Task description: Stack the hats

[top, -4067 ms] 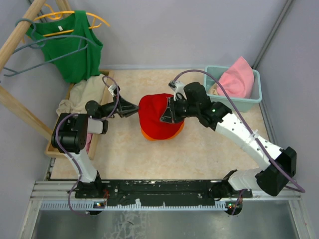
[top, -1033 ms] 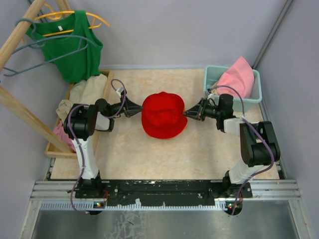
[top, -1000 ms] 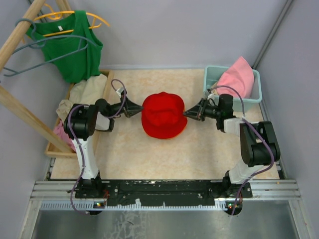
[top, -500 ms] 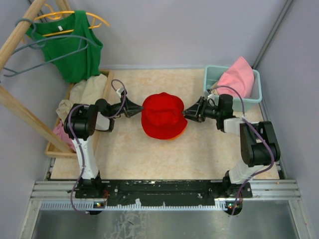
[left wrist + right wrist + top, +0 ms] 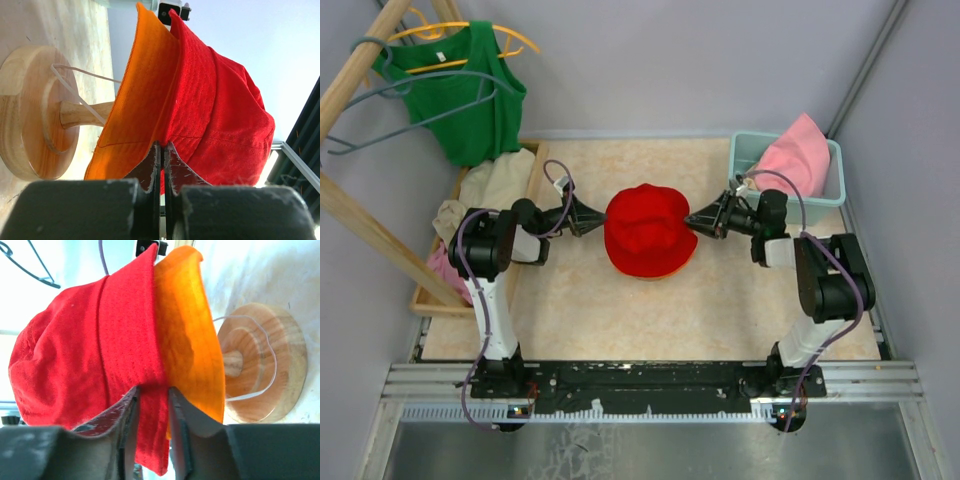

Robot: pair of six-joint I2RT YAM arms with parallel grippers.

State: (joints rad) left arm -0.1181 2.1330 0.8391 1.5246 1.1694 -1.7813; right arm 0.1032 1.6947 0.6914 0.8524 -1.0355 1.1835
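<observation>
The red hat (image 5: 647, 232) sits on top of the orange hat (image 5: 651, 276) on a round wooden stand (image 5: 30, 110), which also shows in the right wrist view (image 5: 260, 370). My left gripper (image 5: 603, 222) lies low at the hat's left side and is shut on the red brim (image 5: 200, 100), as the left wrist view (image 5: 163, 146) shows. My right gripper (image 5: 688, 222) is at the hat's right side. Its jaws stand apart with the red brim (image 5: 100, 340) hanging between them (image 5: 152, 389). The orange hat (image 5: 192, 335) is just beneath. Pink fabric (image 5: 798, 155) and some beige lie in the teal bin; I cannot make out brims.
The teal bin (image 5: 832, 200) stands at the back right. A wooden tray (image 5: 532, 170) with beige and pink cloth is at the left. A green tank top (image 5: 470, 100) hangs on a wooden rack at the back left.
The red hat came down over the orange one and both arms dropped to its sides. In the last half second my right gripper rose slightly and turned at the brim.
</observation>
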